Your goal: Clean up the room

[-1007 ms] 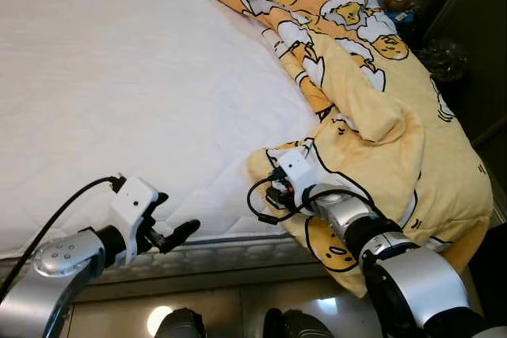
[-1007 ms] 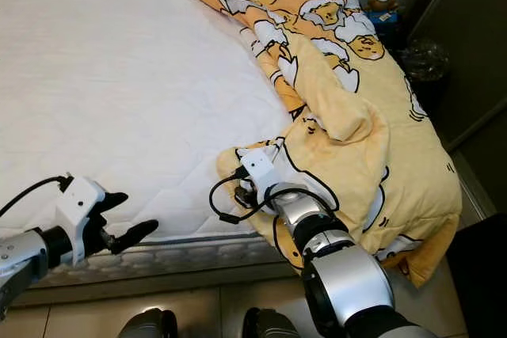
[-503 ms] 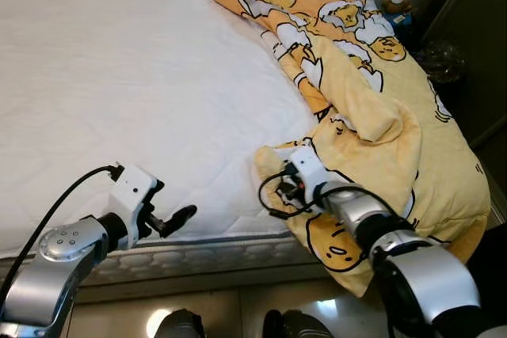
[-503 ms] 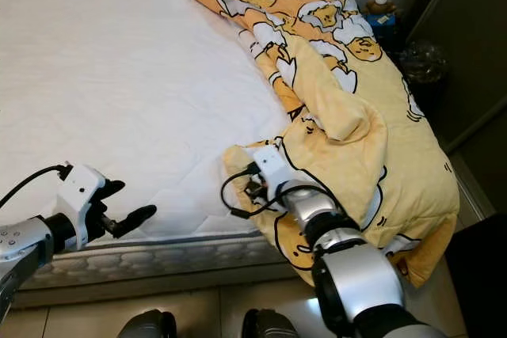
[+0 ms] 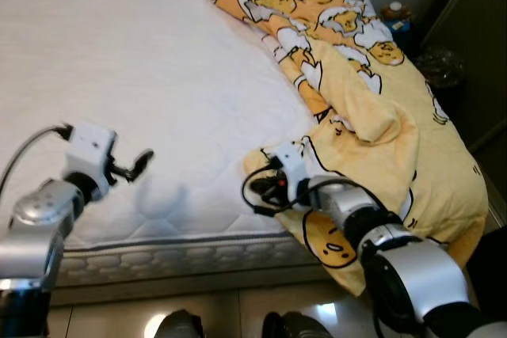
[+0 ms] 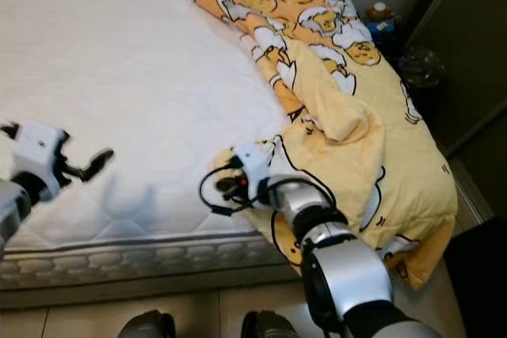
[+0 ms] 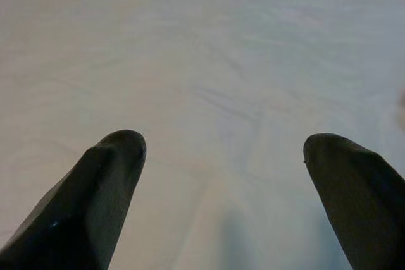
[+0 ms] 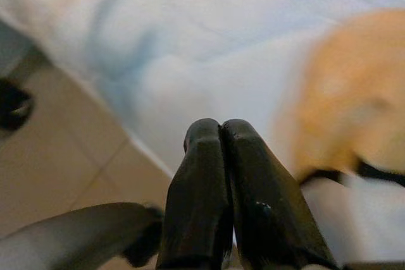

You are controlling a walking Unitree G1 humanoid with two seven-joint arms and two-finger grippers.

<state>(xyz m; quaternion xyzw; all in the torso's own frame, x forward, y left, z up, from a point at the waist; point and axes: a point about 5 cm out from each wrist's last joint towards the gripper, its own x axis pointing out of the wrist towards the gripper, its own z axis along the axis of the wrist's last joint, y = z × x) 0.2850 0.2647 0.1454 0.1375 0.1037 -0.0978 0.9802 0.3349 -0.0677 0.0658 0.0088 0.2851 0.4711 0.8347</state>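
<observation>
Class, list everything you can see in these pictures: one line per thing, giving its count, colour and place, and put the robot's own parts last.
Mattress: one, white quilted, across the left and middle.
Blanket: one, yellow with cartoon print, crumpled along the mattress's right side, hanging over the bed's near corner.
Bottle: one, brown with pale cap, on a blue item beyond the blanket, far right.
Floor: beige tiles, below the bed edge.
Left pincer: black fingers open, above the bare mattress.
Right pincer: black fingers shut, at the blanket's near corner; whether it grips cloth is unclear.
</observation>
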